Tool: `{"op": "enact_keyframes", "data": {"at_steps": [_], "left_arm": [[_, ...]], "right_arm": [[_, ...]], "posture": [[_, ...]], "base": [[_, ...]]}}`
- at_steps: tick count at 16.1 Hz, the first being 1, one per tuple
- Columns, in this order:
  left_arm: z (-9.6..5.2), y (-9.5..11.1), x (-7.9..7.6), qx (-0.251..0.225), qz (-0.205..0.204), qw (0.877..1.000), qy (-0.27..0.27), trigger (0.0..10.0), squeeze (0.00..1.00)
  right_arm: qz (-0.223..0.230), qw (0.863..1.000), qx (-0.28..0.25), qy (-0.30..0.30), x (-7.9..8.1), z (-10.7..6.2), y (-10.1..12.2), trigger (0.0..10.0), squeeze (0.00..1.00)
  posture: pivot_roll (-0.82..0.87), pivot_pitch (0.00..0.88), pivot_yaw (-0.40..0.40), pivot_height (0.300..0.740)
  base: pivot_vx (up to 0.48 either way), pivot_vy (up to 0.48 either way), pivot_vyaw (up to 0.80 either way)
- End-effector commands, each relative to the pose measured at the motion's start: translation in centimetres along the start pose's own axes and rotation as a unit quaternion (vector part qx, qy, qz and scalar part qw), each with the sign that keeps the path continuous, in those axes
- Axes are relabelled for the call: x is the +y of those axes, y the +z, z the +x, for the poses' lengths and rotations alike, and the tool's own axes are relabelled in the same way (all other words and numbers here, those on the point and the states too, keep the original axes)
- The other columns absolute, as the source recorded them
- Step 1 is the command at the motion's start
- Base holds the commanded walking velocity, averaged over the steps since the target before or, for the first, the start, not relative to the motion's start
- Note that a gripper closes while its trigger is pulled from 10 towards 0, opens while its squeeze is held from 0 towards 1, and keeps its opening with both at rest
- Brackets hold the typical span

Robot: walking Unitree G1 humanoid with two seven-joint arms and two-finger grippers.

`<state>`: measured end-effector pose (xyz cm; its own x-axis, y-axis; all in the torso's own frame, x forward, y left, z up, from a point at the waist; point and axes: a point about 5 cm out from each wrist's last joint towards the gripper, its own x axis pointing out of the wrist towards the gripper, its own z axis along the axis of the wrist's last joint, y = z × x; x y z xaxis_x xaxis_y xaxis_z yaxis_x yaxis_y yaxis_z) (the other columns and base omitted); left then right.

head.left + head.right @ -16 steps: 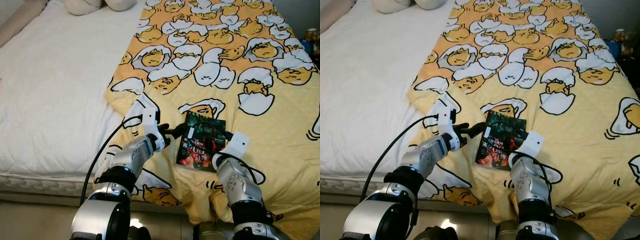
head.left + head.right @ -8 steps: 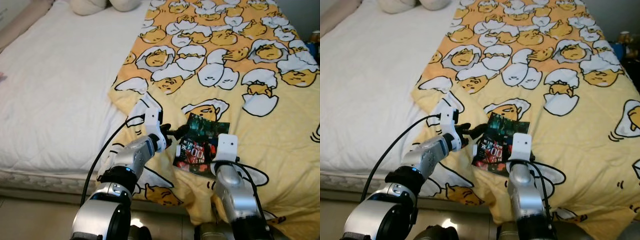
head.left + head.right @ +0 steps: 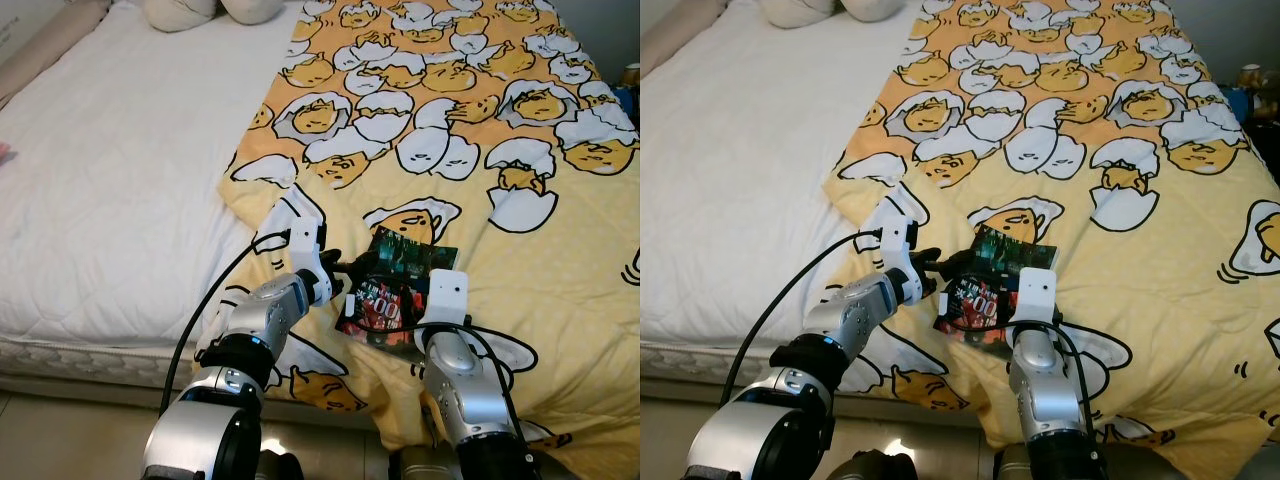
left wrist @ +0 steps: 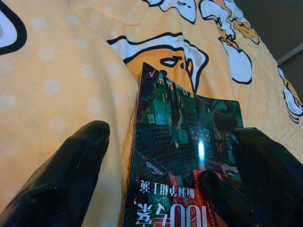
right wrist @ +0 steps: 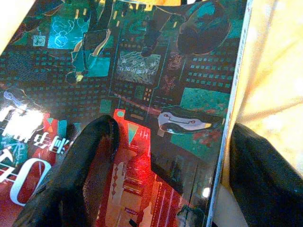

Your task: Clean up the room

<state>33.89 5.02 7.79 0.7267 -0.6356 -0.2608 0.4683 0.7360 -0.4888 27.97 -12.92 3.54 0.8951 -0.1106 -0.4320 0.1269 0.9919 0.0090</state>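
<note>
A: Task thing? Where?

B: Glossy book [image 3: 393, 285], dark green and red cover with white characters, lying on the yellow egg-print blanket [image 3: 520, 240] near the foot edge of the bed [image 3: 110, 190]. Its near-left corner looks lifted off the blanket.

A: Left gripper?

B: Left gripper [image 3: 352, 268] is at the book's left edge. In the left wrist view the jaws are wide, one finger [image 4: 61, 179] on the blanket side, the other over the cover. Can't tell if they touch the book.

A: Right one?

B: Right gripper [image 5: 161, 170] sits at the book's right edge, jaws wide apart, one finger [image 5: 80, 175] on the red part of the cover, the other past the book's edge by the blanket. Not clamped.

A: Around it?

B: White mattress sheet to the left of the blanket, pillows [image 3: 215, 10] at the head end.
</note>
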Motion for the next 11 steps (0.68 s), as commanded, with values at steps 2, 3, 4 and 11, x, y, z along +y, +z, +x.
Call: {"op": "enact_keyframes", "data": {"at_steps": [2, 3, 4, 11], "left_arm": [[-0.1, 0.1, 0.1, -0.004, 0.011, 1.000, -0.003, 10.0, 0.00], [-0.1, 0.1, 0.0, -0.004, 0.011, 1.000, -0.003, 10.0, 0.00], [-0.1, 0.2, 0.0, -0.005, 0.011, 1.000, -0.004, 10.0, 0.00], [0.0, 0.2, -0.3, -0.007, 0.018, 1.000, -0.008, 10.0, 0.00]], "right_arm": [[0.092, 0.994, 0.055, 0.017, 0.9, -0.1, -1.4, 10.0, 1.00], [0.130, 0.989, 0.071, 0.017, 0.8, 0.0, -1.9, 10.0, 1.00], [0.126, 0.990, 0.068, 0.017, 0.7, 0.1, -1.7, 10.0, 1.00], [0.025, 0.999, -0.022, 0.000, -0.4, -1.8, 1.2, 10.0, 0.00]], "posture": [[-0.19, 0.078, 0.105, 0.723], [-0.19, 0.078, 0.105, 0.723], [-0.19, 0.078, 0.105, 0.723], [-0.19, 0.082, 0.091, 0.723]], "base": [[0.000, 0.000, 0.00], [0.000, 0.000, 0.00], [0.000, 0.000, 0.00], [0.000, 0.000, 0.00]]}}
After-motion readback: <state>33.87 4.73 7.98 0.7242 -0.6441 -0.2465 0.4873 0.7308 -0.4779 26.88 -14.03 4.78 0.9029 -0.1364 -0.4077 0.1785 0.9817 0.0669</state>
